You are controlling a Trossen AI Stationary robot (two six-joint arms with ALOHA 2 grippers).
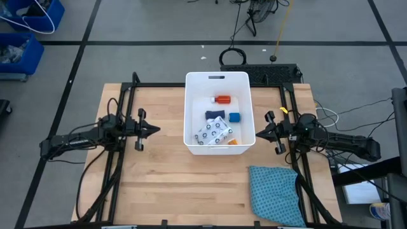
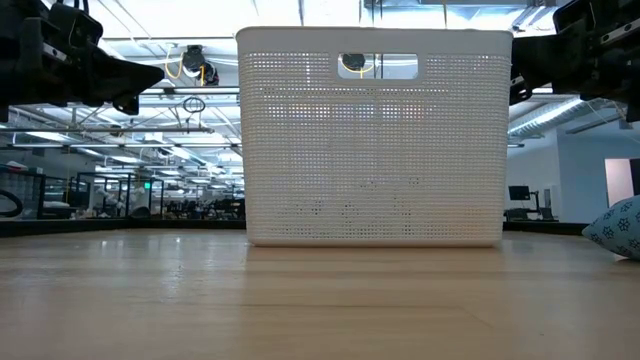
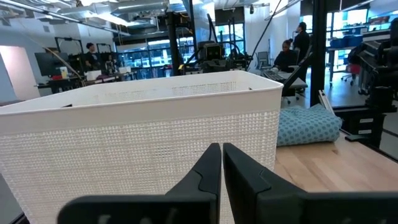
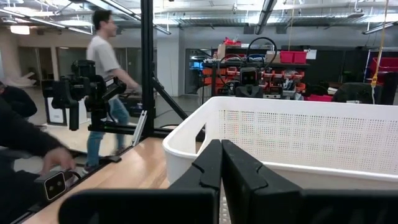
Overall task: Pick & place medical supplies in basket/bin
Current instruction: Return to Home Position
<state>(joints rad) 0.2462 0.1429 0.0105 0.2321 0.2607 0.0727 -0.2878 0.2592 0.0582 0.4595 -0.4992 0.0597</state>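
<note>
The large white rectangular plastic tub [image 1: 188,114] stands on the light wooden table [image 1: 172,191], midway between the arms and toward the far edge, with its slot handle in the far rim. The medical supplies lie inside it. An orange pill bottle [image 1: 222,99] lies toward the far end. A small blue cube [image 1: 234,117] sits right of centre, with a dark blue bar [image 1: 214,115] just to its left. A white dark-patterned flat packet [image 1: 214,132] lies nearer. A second orange pill bottle [image 1: 231,141] is in the near right corner, just beside the packet. A teal patterned cloth [image 1: 275,194] lies on the table to the near right, apart from the tub.

The left gripper [image 1: 155,129] hangs above the table to the left of the tub, pointing at its wall but clear of it. Its two dark fingers [image 3: 208,168] are drawn together on nothing. The right gripper [image 1: 257,134] hangs just beside the tub's right wall, facing it. Its fingers [image 4: 211,165] are likewise drawn together and empty.
</note>
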